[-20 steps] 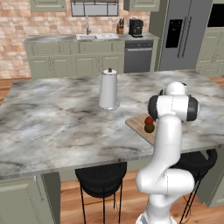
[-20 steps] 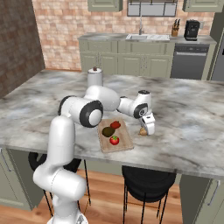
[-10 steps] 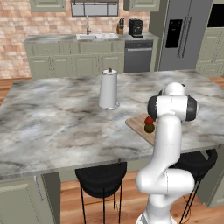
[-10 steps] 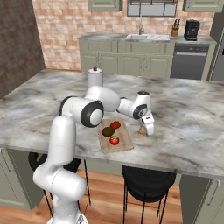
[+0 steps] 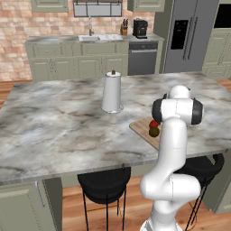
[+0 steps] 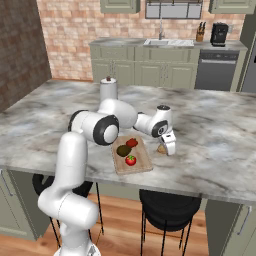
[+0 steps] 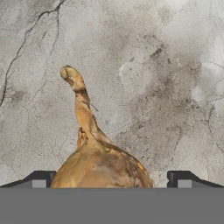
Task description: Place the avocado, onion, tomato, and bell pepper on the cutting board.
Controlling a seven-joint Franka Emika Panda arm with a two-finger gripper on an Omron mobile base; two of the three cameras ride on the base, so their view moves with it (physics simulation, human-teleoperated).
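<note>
Onion [image 7: 103, 164]: lies on the marble bench [image 6: 215, 135], just off the right-hand edge of the cutting board [image 6: 131, 155] as the right base view shows it, apart from the board. In the hand view its tan bulb sits low in frame, between the two dark tips, with the thin pointed stalk curving away from the camera. It shows as a small tan spot under the hand in the right base view [image 6: 162, 148].

Fingers [image 7: 43, 179]: spread wide, one tip on each side of the bulb, with bench showing between tip and skin only on the right. Nothing is pinched. The gripper [image 6: 167, 147] points down over the onion in the right base view; whether the tips reach the bench I cannot tell.

Judgement: the hand is lined up this way to straddle the bulb at its widest part, leaving the stalk clear of the pads. This reads as the approach before a close.

Board holds three items: the avocado [image 6: 123, 150], the bell pepper [image 6: 132, 142] and the tomato [image 6: 131, 160], clustered toward the left and middle. The board's near right part is bare, likely room for the onion, the last item outstanding.

The left base view shows the avocado [image 5: 154, 131] beside the arm.
</note>
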